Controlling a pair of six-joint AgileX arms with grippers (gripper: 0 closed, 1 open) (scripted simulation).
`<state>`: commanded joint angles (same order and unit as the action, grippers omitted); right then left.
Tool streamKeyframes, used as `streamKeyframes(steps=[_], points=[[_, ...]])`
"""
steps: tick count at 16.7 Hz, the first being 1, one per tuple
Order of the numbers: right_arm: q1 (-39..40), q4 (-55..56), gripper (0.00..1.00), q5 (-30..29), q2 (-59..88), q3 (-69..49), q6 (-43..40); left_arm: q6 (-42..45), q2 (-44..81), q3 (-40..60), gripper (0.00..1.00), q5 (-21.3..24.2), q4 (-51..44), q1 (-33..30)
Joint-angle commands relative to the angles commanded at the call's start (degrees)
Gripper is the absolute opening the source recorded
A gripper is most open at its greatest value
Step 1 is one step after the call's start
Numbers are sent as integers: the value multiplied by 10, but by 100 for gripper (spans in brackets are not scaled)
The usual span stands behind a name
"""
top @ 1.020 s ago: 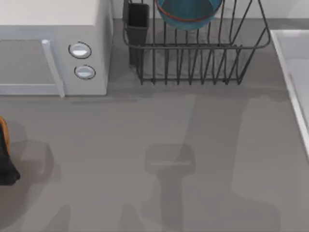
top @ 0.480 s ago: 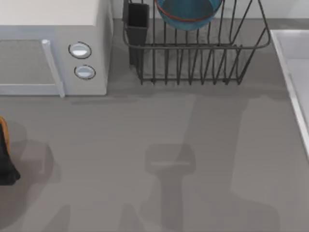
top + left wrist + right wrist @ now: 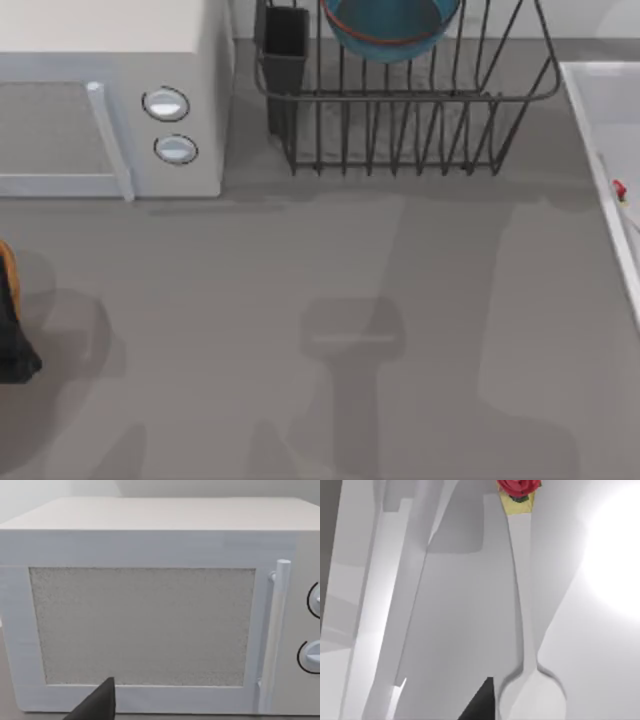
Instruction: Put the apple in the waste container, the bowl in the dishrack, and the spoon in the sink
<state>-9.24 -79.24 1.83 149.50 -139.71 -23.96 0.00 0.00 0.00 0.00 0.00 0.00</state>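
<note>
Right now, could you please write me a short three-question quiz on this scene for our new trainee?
1. True or false: the blue bowl sits in the dishrack.
2. Where does the spoon lie? A) on the table in front of the microwave B) in the sink C) in the utensil cup
3. Fill in: the spoon carries a small ___ bit at the end of its handle.

Key: 1. True, the bowl rests among the rack's bars. 2. B, the spoon lies in the sink at the top view's right edge. 3. Red.
</note>
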Motion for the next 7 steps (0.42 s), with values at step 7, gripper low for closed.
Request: streamKeyframes(steps=[7], points=[[0,0,100,0,0,0,0,0,0,0,100,0,0,0]])
